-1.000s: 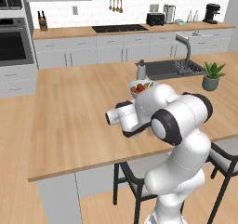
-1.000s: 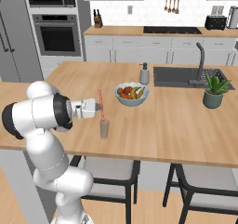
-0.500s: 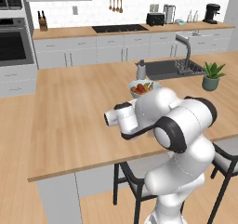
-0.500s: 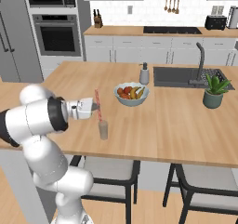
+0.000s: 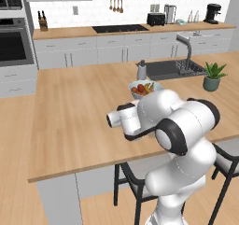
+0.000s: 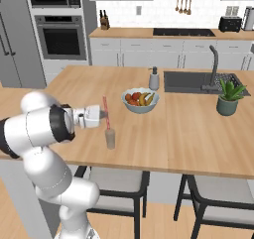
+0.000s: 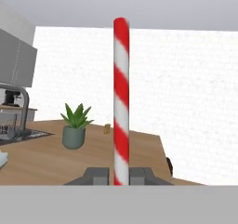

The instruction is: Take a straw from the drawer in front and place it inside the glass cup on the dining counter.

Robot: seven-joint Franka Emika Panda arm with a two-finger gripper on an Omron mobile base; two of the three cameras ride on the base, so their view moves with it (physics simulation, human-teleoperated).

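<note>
My gripper [image 6: 102,115] is shut on the straw [image 6: 105,112], a thin red stick held nearly upright over the dining counter [image 6: 188,134]. The straw's lower end reaches about the rim of the glass cup [image 6: 110,139], which stands on the counter near its front edge; whether the tip is inside, I cannot tell. In the hand view the straw [image 7: 121,102] shows red and white stripes and rises straight up from my gripper [image 7: 121,176]. In the left base view my own arm hides the cup and straw. The drawer is out of view.
A white fruit bowl [image 6: 140,100] sits just behind and right of the cup, with a soap dispenser [image 6: 154,79] beyond it. A sink [image 6: 198,82] and a potted plant [image 6: 227,98] lie to the right. Black stools [image 6: 119,183] stand under the counter's front edge.
My elbow has swung and the hand has shifted slightly with the straw still gripped above the cup. The cup, bowl and counter items have not moved.
</note>
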